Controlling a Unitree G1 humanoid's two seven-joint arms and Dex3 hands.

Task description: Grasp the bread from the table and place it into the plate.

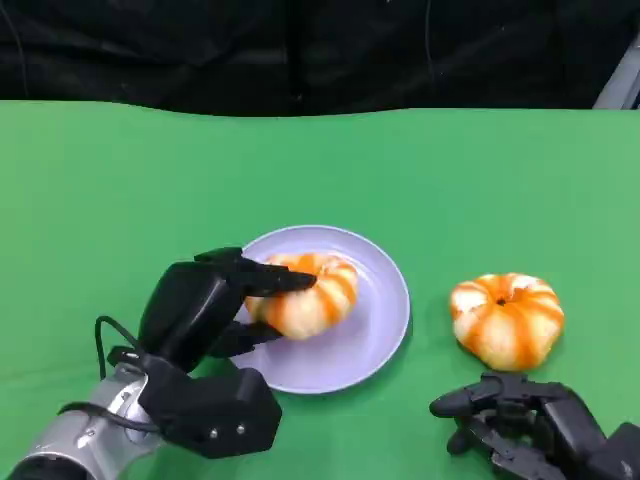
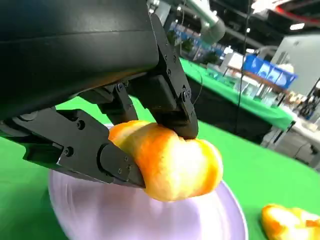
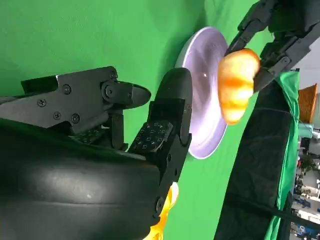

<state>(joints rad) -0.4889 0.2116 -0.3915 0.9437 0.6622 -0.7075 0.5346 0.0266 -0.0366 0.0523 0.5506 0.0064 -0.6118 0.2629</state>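
left hand [image 1: 205,310]: fingers pinching the bread [image 1: 305,292], plate [image 1: 375,330] beneath
right hand [image 1: 520,420]: fingers spread, holding nothing
advice: lower gently; then spread fingers

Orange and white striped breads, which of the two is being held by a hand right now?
The orange and white striped bread over the round lavender plate, gripped by the left hand. The other bread sits untouched on the green table.

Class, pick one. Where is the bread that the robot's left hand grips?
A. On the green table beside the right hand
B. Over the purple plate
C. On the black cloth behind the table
B: the left hand grips the bread over the purple plate.
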